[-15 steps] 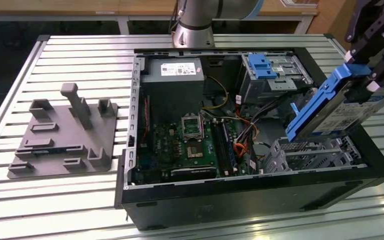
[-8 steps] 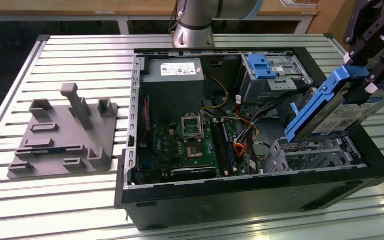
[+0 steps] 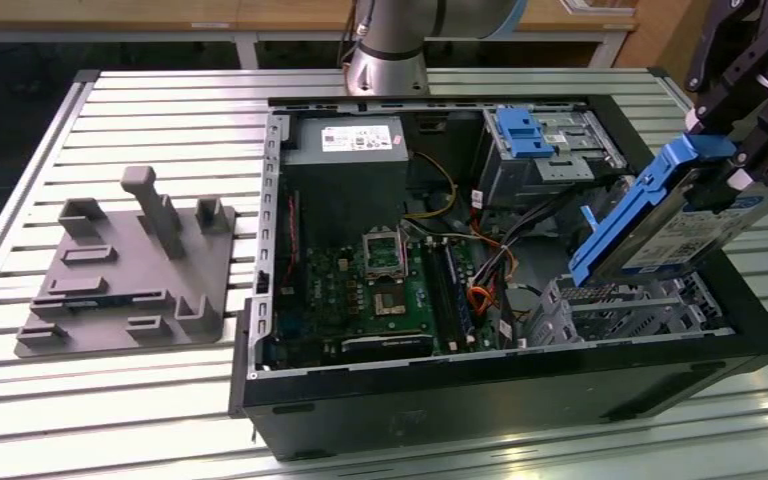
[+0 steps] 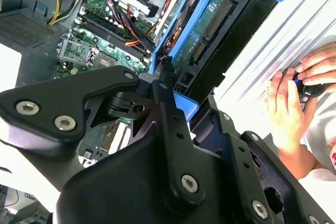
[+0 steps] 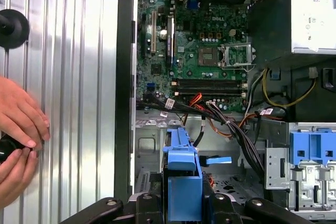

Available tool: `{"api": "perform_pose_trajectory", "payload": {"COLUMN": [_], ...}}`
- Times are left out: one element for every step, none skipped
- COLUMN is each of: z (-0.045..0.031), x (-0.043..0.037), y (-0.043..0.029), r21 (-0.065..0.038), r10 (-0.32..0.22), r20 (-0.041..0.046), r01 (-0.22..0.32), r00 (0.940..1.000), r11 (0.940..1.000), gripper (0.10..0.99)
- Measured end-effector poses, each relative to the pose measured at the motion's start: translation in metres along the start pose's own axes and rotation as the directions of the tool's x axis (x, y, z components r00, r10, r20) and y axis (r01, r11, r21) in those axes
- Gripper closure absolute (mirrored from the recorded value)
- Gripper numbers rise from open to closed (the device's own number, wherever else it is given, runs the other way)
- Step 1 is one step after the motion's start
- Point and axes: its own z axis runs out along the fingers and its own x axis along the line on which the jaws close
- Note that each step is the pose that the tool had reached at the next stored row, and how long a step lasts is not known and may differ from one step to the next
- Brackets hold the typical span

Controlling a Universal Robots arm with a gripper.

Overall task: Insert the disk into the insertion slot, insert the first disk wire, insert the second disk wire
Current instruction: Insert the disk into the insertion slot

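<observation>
My gripper (image 3: 728, 160) is shut on the disk (image 3: 678, 238), a silver-grey drive with a white label in a bright blue frame. It holds the disk by its upper end, tilted steeply, at the exterior view's right. The disk's lower end hangs just above the insertion slot (image 3: 624, 305), a low perforated silver cage in the front right corner of the open computer case. The first wrist view looks down the blue frame of the disk (image 5: 184, 179) between my fingers. The second wrist view shows the circuit-board side of the disk (image 4: 210, 22). A bundle of black and orange cables (image 3: 491, 272) lies beside the cage.
The open case (image 3: 491, 385) holds a motherboard (image 3: 384, 290), a power supply (image 3: 344, 135) and a taller bay with a blue latch (image 3: 524, 130). A grey fixture plate with posts (image 3: 131, 270) sits on the slatted table. A person's hands (image 5: 18, 129) rest beside the case.
</observation>
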Motion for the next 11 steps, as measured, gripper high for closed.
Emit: {"api": "perform_pose_trajectory", "payload": {"z": [0.0005,0.0009,0.0013,0.0017,0.0021,0.0024,0.0026,0.0027,0.003,0.0033,0.0035], "x": [0.0,0.0001,0.0001,0.0001,0.0001,0.0001,0.0002,0.0002,0.0002,0.0002,0.0002], "y": [0.0,0.0,-0.0001,-0.0001,-0.0001,-0.0001,-0.0001,-0.0001,-0.0001,-0.0001,-0.0001], "r21": [0.0,0.0,0.0,0.0,0.0,0.0,0.0,0.0,0.0,0.0,0.0], "r10": [0.0,0.0,0.0,0.0,0.0,0.0,0.0,0.0,0.0,0.0,0.0], "r20": [0.0001,0.0,0.0001,0.0,0.0001,0.0,-0.0001,0.0,0.0,0.0001,0.0001], "r01": [0.0,0.0,0.0,0.0,0.0,0.0,0.0,0.0,0.0,0.0,0.0], "r00": [1.0,1.0,1.0,1.0,1.0,1.0,1.0,1.0,1.0,1.0,1.0], "r11": [1.0,1.0,1.0,1.0,1.0,1.0,1.0,1.0,1.0,1.0,1.0], "gripper": [0.722,0.722,0.722,0.722,0.722,0.722,0.722,0.722,0.722,0.722,0.722]}}
